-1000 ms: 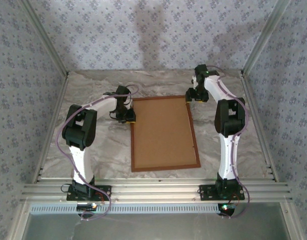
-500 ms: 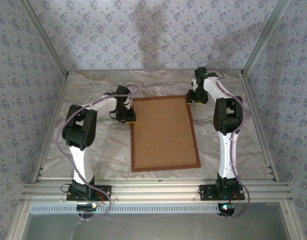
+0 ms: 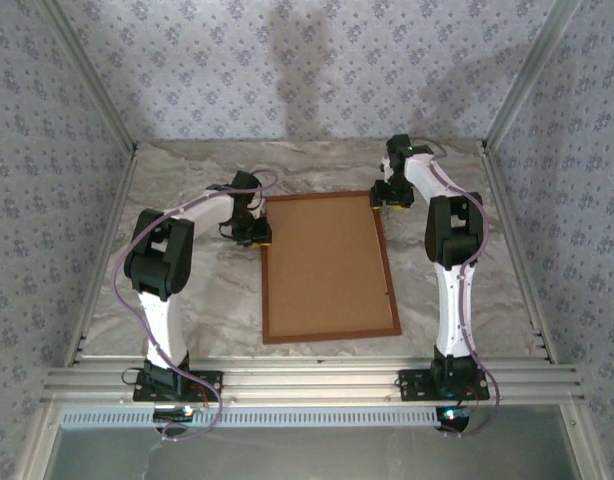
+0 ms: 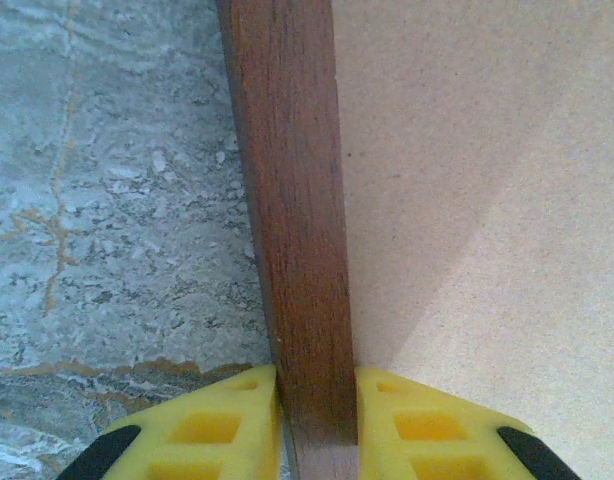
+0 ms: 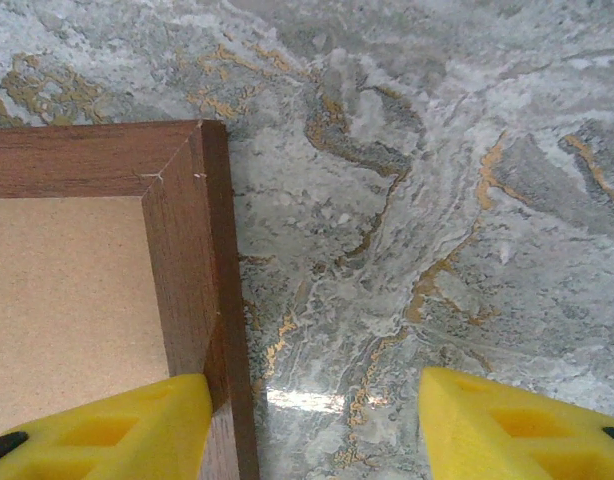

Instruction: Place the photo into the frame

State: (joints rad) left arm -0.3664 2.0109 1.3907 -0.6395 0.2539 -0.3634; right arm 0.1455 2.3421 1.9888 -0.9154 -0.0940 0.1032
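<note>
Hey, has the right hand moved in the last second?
Yes, slightly. The right hand has edged left, closer over the frame's far right corner, judged against the rail along the table's right side.

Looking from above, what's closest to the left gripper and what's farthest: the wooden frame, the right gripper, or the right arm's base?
From the left gripper:
1. The frame: touching, its left moulding clamped in that gripper.
2. The right gripper: across the frame, at its far right corner.
3. The right arm's base: at the near edge, on the right side.
</note>
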